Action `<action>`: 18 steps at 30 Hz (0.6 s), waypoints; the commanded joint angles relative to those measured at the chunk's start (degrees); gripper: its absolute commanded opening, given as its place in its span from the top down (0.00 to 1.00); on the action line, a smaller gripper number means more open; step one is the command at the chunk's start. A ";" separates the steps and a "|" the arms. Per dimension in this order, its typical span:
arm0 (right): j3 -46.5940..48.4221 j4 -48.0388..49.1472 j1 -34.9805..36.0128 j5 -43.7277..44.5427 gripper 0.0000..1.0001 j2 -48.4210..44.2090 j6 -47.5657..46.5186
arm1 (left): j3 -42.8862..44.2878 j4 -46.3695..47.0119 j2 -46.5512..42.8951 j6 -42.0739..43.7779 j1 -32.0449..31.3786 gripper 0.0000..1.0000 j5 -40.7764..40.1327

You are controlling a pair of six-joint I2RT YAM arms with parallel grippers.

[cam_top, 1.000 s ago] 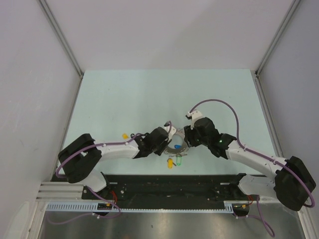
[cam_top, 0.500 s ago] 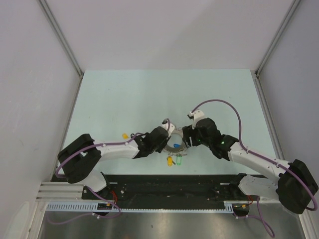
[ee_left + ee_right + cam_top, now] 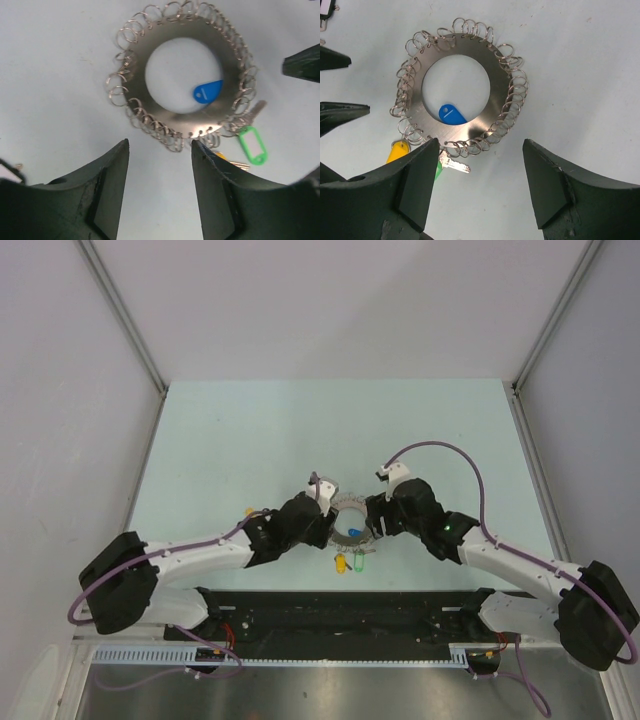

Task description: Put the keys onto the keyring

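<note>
The keyring point(image 3: 352, 537), a flat metal disc with a round hole and many small wire loops round its rim, lies flat on the table between my grippers. It fills the left wrist view point(image 3: 165, 117) and the right wrist view point(image 3: 490, 107). A blue key head point(image 3: 207, 91) point(image 3: 451, 114) shows inside the hole. A green key point(image 3: 252, 145) point(image 3: 359, 565) and a yellow key point(image 3: 398, 151) point(image 3: 341, 565) lie at the disc's near rim. My left gripper point(image 3: 160, 147) point(image 3: 322, 515) is open and empty just left of the disc. On the disc's right, my right gripper point(image 3: 480, 145) point(image 3: 377, 517) stands open and empty.
The pale green table point(image 3: 300, 430) is walled by white panels on three sides. A black rail point(image 3: 340, 610) runs along the near edge by the arm bases. A small dark-and-white item point(image 3: 325, 7) sits at the top left corner of the right wrist view.
Both grippers have opened and let go of the keyring. The left arm has risen a little, and the disc now lies uncovered between the fingers.
</note>
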 commanded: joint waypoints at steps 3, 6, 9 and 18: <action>0.05 0.25 0.35 0.61 0.27 -1.98 0.66 | -3.32 4.96 -1.15 -12.82 -0.24 0.47 8.32; -0.04 0.08 0.52 0.53 0.28 -1.72 0.84 | -2.98 5.41 1.31 -14.33 -0.15 0.54 6.66; -0.30 -0.10 0.61 0.79 0.28 -1.89 0.84 | -2.02 6.20 4.37 -14.16 -0.15 0.60 6.56; -1.10 0.16 0.53 1.40 0.28 -2.15 0.31 | -0.34 6.81 8.52 -14.07 -0.15 0.65 7.71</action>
